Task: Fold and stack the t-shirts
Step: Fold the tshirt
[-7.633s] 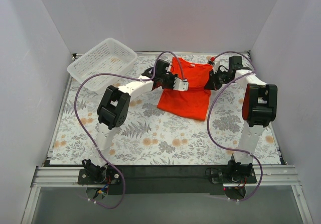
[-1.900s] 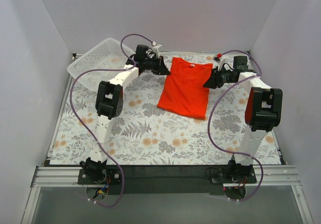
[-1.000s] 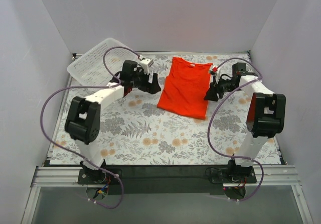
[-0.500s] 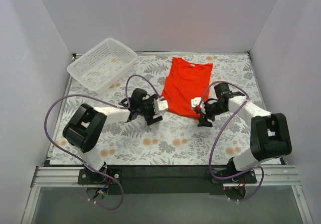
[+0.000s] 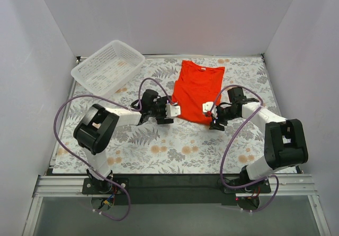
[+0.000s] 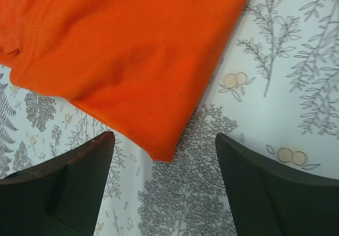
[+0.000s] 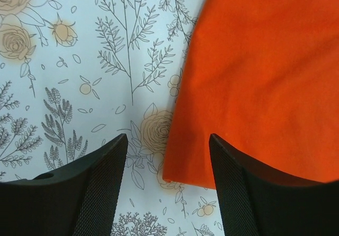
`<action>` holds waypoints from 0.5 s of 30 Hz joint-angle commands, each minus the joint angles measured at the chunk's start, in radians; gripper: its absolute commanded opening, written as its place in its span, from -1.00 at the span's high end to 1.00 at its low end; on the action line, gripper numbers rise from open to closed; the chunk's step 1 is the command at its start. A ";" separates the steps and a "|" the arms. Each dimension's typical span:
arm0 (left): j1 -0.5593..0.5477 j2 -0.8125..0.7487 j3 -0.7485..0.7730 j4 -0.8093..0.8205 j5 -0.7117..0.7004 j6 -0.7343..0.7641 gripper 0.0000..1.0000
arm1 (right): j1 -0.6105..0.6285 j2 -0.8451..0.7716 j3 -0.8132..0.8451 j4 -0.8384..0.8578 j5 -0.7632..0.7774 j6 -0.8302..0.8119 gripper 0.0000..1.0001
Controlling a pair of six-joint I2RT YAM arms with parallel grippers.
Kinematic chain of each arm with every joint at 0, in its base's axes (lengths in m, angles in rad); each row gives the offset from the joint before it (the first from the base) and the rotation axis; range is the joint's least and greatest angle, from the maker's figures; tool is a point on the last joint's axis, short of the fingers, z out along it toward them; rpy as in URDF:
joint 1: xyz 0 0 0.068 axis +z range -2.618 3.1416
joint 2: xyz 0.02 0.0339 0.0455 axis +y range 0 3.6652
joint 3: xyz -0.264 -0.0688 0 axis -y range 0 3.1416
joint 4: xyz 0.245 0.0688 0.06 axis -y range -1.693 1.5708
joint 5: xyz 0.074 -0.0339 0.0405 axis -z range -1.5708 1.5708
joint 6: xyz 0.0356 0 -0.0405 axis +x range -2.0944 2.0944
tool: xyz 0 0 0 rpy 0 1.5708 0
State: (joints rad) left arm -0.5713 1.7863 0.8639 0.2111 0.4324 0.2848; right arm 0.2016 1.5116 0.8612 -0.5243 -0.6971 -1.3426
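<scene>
both arms closer in vs 0.5 s ago. left gripper [image 6: 163, 138] and right gripper [image 7: 168, 139], jaws apart, straddle t-shirt [image 5: 198, 90] near corners. basket [image 5: 108, 66] far-left, well apart.

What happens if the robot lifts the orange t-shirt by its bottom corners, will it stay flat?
Probably not: the t-shirt lies thin and limp, its folded edges soft, so it would likely droop. It looks light for its size. Pushed, it might bunch up rather than slide, as its fabric already puckers in the left wrist view.
</scene>
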 commanded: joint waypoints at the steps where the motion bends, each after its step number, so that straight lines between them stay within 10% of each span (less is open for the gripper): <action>1: 0.005 0.070 0.079 -0.048 0.008 0.068 -0.41 | -0.016 0.018 0.009 0.035 0.005 -0.006 -0.17; 6: 0.004 0.119 0.129 -0.076 0.009 0.077 -0.17 | -0.033 0.009 -0.017 0.084 0.051 0.014 -0.17; 11: -0.002 0.119 0.115 -0.105 0.002 0.083 0.70 | -0.028 0.021 -0.033 0.110 0.088 0.026 -0.23; 15: -0.013 0.088 0.075 -0.105 0.022 0.068 1.00 | -0.005 0.070 -0.045 0.127 0.137 0.036 -0.19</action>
State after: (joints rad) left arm -0.5743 1.9026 0.9749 0.1600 0.4412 0.3542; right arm 0.1795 1.5501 0.8341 -0.4347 -0.5991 -1.3197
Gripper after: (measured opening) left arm 0.033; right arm 0.604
